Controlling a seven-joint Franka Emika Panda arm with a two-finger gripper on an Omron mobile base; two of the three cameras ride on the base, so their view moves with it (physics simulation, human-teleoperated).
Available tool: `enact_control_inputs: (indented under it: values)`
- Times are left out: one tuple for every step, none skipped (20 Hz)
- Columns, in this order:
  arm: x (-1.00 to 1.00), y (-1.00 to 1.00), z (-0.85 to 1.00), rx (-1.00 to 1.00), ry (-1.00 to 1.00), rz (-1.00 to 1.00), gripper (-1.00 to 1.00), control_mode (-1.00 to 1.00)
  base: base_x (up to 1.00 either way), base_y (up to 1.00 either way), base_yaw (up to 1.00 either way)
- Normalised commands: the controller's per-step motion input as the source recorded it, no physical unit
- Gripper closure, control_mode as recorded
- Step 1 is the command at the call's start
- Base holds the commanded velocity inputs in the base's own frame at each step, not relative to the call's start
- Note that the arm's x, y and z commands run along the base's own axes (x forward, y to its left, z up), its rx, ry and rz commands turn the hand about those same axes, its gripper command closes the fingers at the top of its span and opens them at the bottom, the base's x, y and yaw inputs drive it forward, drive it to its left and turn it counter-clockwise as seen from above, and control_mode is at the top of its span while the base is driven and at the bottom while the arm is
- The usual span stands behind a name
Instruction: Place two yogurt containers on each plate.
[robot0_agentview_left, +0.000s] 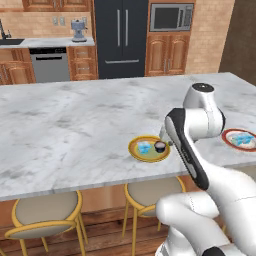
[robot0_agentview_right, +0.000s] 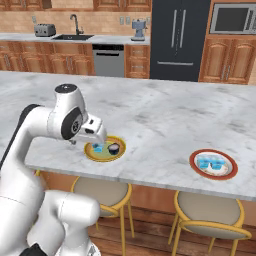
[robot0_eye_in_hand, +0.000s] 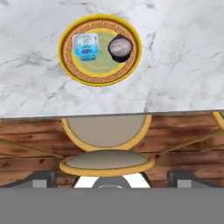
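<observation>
On the golden-rimmed plate (robot0_eye_in_hand: 131, 61) near the marble island's (robot0_agentview_left: 65, 130) front edge sit a pale-blue yogurt tub (robot0_eye_in_hand: 85, 46) and a dark round cup (robot0_eye_in_hand: 120, 47), side by side. Two more blue tubs (robot0_agentview_right: 212, 163) rest on the red-rimmed plate (robot0_agentview_right: 196, 156), close together. The gripper is wide open.

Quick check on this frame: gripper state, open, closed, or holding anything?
Gripper: open and empty; its fingers are spread well apart. It hangs above the yellow-rimmed plate, which already carries a blue-and-white tub and the dark round cup.
</observation>
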Motion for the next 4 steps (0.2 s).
enact_control_inputs:
  values:
    - [-0.62, 0.00, 0.16, 0.00, -0.13, 0.00, -1.00, -1.00, 0.00, 0.00, 0.00]
    - [-0.51, 0.00, 0.16, 0.00, -0.10, 0.00, -1.00, -1.00, 0.00, 0.00, 0.00]
    - [-0.36, 0.00, 0.16, 0.00, -0.05, 0.00, -1.00, -1.00, 0.00, 0.00, 0.00]
    - [-0.27, 0.00, 0.14, 0.00, -0.04, 0.00, -1.00, -1.00, 0.00, 0.00, 0.00]
